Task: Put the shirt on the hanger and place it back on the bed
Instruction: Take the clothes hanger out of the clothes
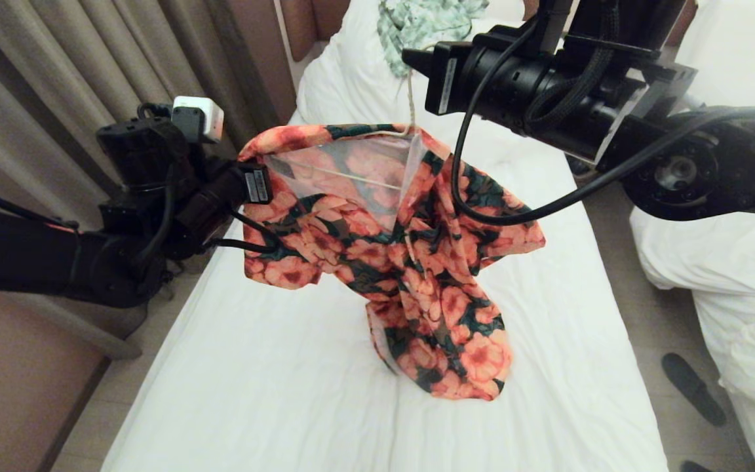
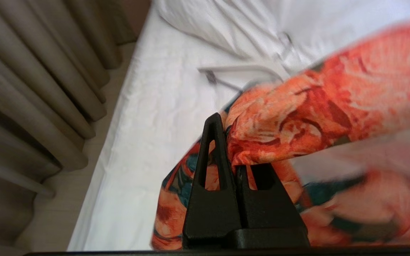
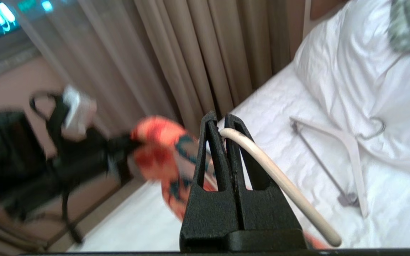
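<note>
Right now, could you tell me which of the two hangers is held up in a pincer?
The thin cream-white hanger, clamped in the right pincer with the floral shirt draped on it. The thicker grey-white hanger lies flat on the bed near the pillow.

shirt [image 2: 326, 92] smeared by blur, hanger [image 1: 377, 174] mostly under cloth — left end effector tips hidden in head view

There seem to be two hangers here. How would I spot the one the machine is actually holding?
Start at the narrow white bed. Above it hangs the flowered shirt, and the thin cream wire hanger runs up from its collar into the right gripper. The thicker grey-white hanger lies flat near the pillow.
</note>
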Controlling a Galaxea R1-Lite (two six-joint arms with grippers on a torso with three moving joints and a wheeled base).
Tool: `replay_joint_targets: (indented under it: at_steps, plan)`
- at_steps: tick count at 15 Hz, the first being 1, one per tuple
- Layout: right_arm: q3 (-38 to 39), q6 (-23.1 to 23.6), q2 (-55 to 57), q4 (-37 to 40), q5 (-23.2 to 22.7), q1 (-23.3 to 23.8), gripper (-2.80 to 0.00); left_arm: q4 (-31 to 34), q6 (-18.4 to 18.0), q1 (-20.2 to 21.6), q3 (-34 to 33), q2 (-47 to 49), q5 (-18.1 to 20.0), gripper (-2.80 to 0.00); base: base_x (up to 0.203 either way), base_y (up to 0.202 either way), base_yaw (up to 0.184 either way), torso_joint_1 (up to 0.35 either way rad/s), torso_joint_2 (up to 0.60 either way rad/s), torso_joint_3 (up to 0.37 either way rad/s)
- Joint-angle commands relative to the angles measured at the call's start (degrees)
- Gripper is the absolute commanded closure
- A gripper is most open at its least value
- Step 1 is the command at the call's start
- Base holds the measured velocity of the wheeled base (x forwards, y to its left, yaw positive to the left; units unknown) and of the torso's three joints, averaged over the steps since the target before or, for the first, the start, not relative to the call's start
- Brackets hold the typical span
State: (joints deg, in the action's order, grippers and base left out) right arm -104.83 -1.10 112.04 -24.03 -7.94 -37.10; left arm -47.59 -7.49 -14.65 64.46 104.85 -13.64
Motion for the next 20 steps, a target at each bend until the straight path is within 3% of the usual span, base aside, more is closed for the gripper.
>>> replay_joint_targets:
  at_steps: [1, 8, 9, 10, 12, 16, 20]
  plan:
    - [0.68, 0.04, 0.34, -0.10, -0.06, -0.08, 0.00, -1.15, 2.11, 0.48, 1.72, 0.36, -1.09, 0.00, 0.000, 0.000, 0.000, 0.000, 0.00, 0.000]
    - [0.68, 0.04, 0.54, -0.14, 0.21, 0.09, 0.00, -1.90, 2.30, 0.68, 2.16, 1.33, -1.31, 0.00, 0.000, 0.000, 0.000, 0.000, 0.00, 0.000]
    - [0.68, 0.04, 0.54, -0.14, 0.73, 0.09, 0.00, -2.35, 2.22, 0.68, 1.91, 1.14, -1.39, -0.20, 0.000, 0.000, 0.000, 0.000, 0.00, 0.000]
    - [0.68, 0.04, 0.58, -0.14, 0.73, 0.09, 0.00, -2.60, 2.22, 0.68, 1.90, 0.88, -1.39, -2.80, 0.000, 0.000, 0.000, 0.000, 0.00, 0.000]
    - [0.68, 0.13, 0.78, -0.14, 0.73, 0.09, 0.00, -2.68, 2.19, 1.37, 1.99, 0.67, -1.35, -2.80, 0.000, 0.000, 0.000, 0.000, 0.00, 0.000]
    - [0.31, 0.14, 1.91, -0.14, 0.81, 0.07, 0.00, -2.08, 2.47, 6.82, 2.89, -3.04, 0.51, -2.80, 0.000, 0.000, 0.000, 0.000, 0.00, 0.000]
    - [-0.20, 0.31, 2.83, -0.67, 1.17, 0.09, 0.00, -1.99, 3.01, 7.09, 3.12, -3.17, 0.54, -2.80, 0.000, 0.000, 0.000, 0.000, 0.00, 0.000]
